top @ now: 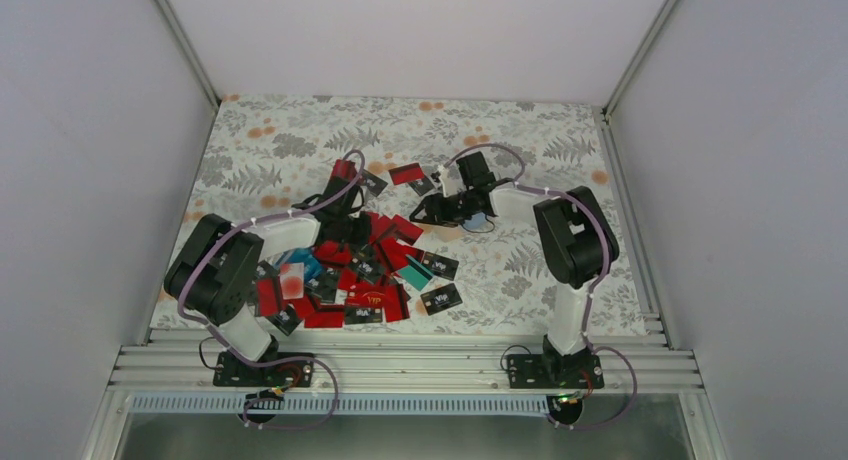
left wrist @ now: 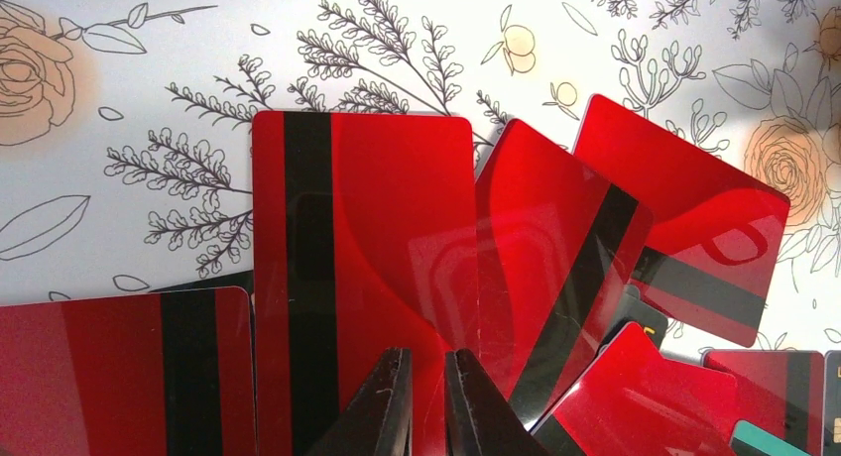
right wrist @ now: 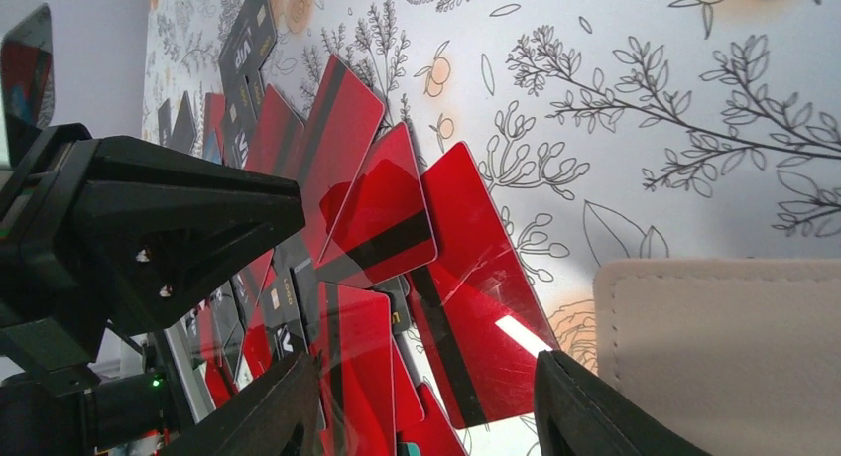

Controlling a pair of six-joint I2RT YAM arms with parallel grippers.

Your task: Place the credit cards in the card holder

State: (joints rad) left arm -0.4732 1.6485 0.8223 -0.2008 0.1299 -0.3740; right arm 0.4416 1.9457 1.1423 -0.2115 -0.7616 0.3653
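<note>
The credit cards (top: 370, 270) lie in a loose overlapping heap at the table's middle left, mostly red, some black, one teal. My left gripper (top: 350, 225) is down on the heap's far side. Its fingers (left wrist: 392, 397) stand almost together with only a thin slit, tips at the right edge of a red striped card (left wrist: 367, 238); whether that card is pinched does not show. My right gripper (right wrist: 426, 406) is open and wide above red cards (right wrist: 476, 307). The tan card holder (right wrist: 724, 347) lies just right of its right finger and shows below that gripper (top: 480, 222).
Single cards lie apart from the heap: a red one (top: 405, 173) at the back and a black one (top: 441, 299) near the front. The left arm's black wrist (right wrist: 169, 238) is close on the left of the right wrist view. Grey walls enclose the table.
</note>
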